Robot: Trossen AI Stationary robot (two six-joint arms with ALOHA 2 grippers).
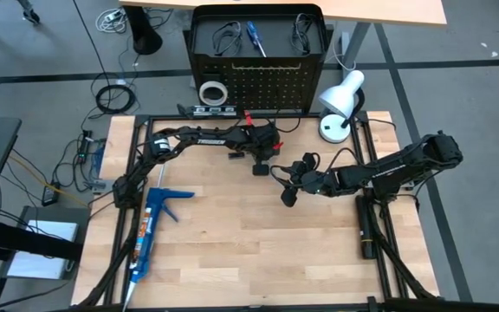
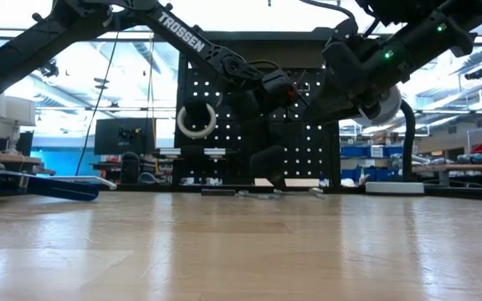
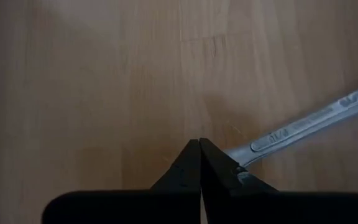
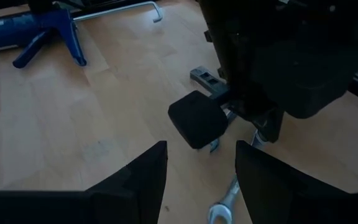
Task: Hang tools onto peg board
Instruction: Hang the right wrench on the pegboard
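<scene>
We count one silver wrench [image 3: 309, 124] flat on the counter [image 1: 232, 251], left end effector [image 3: 200, 163] clenched beside its end, right end effector [image 4: 201, 162] released nearby, one tape ring [image 1: 212, 91] on the peg board [image 1: 271, 87].

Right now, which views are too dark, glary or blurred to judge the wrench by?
Low view: backlit by bright windows, arms and peg board in silhouette, table glare. Left wrist view: evenly lit, wrench sharp, left gripper soft. Right wrist view: near arm dark and blurred, wrench dim.
</scene>
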